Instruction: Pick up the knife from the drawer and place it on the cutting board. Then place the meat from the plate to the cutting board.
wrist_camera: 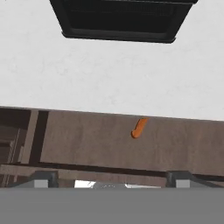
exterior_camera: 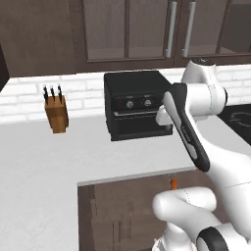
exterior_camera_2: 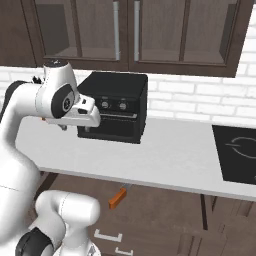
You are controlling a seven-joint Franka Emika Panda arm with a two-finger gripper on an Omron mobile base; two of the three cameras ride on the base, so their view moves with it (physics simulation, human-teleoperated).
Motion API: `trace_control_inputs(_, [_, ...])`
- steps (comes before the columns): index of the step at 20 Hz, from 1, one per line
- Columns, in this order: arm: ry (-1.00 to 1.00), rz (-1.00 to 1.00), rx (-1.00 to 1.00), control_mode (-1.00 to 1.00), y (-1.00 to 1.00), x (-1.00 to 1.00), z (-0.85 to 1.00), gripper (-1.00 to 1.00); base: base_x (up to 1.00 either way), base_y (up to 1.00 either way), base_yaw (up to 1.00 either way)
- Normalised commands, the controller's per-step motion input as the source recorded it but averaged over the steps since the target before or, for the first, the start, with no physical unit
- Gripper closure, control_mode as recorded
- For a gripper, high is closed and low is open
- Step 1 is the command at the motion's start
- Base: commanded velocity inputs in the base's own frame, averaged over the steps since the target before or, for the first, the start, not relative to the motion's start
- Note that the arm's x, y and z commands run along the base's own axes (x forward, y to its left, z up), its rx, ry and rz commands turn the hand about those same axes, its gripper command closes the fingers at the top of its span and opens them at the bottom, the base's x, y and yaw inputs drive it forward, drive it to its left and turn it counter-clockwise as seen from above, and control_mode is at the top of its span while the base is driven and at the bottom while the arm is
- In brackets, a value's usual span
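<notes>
The dark brown drawer (exterior_camera: pixel 122 211) (exterior_camera_2: pixel 165 212) (wrist_camera: pixel 87 140) stands pulled out under the white counter. The knife (exterior_camera: pixel 173 183) (exterior_camera_2: pixel 117 199) (wrist_camera: pixel 139 128) lies inside it by the counter's edge, orange handle toward me, its grey blade mostly tucked under the edge. My gripper (wrist_camera: pixel 111 180) hangs open high above the drawer and looks straight down; its fingertips (wrist_camera: pixel 43 179) stand wide apart with nothing between them. The white hand (exterior_camera_2: pixel 85 116) is at the height of the toaster oven's front. The cutting board, the plate and the meat are out of view.
A black toaster oven (exterior_camera: pixel 137 105) (exterior_camera_2: pixel 115 107) (wrist_camera: pixel 122 19) sits at the back of the white counter (exterior_camera: pixel 44 162) (exterior_camera_2: pixel 175 155). A wooden knife block (exterior_camera: pixel 56 113) stands to its left, a black cooktop (exterior_camera_2: pixel 239 154) to the right. Glass-door wall cabinets (exterior_camera: pixel 127 29) hang above.
</notes>
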Motion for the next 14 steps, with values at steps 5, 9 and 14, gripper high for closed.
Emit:
trace_control_inputs(5, [0.00,0.00,0.00,-1.00,0.00,-0.57,-0.19,-1.00,0.00,0.00,0.00])
trace_control_inputs(9, [0.00,0.00,0.00,-1.00,0.00,-0.30,-0.28,-1.00,0.00,0.00,0.00])
trace_control_inputs(14, [0.00,0.00,0.00,-1.00,-0.02,-0.27,-0.19,-1.00,0.00,0.00,0.00])
